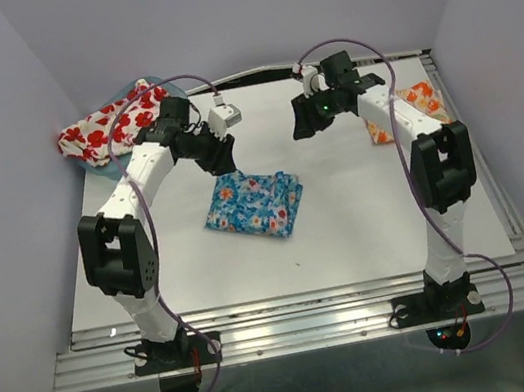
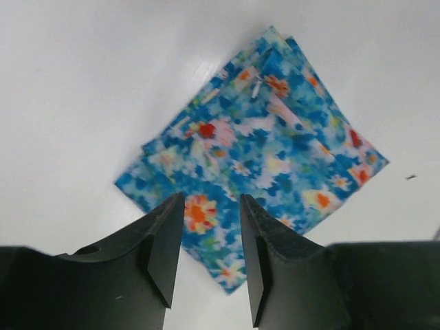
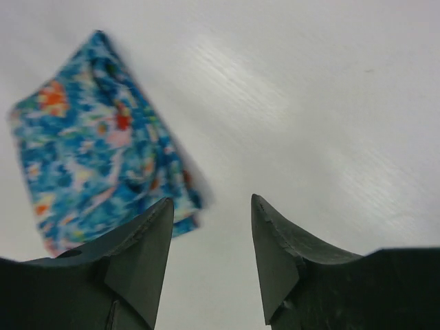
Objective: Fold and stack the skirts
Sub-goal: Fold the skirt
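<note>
While both arms reach in over the white table (image 1: 369,228), the blue skirt with multicoloured flowers (image 1: 255,205) lies folded into a flat, roughly square packet near the table's middle, one corner turned toward the arms' bases. The left hand (image 1: 224,160) hangs over the packet's far-left edge, and in its wrist view the two dark fingers stand apart with nothing between them, the left hand (image 2: 211,205) framing a strip of the blue skirt (image 2: 268,151) below. The right hand (image 1: 304,124) is held above bare table, to the right of the packet and farther back. The right wrist view shows the right hand (image 3: 211,203) with its fingers likewise spread and empty, the blue skirt (image 3: 96,137) blurred off to the left. The white skirt with red poppies (image 1: 108,127) sits bunched at the far-left corner, on a teal tub (image 1: 151,82) of which only part of the rim shows. The orange-yellow skirt (image 1: 420,99) lies at the far right, partly hidden behind the right arm.
</note>
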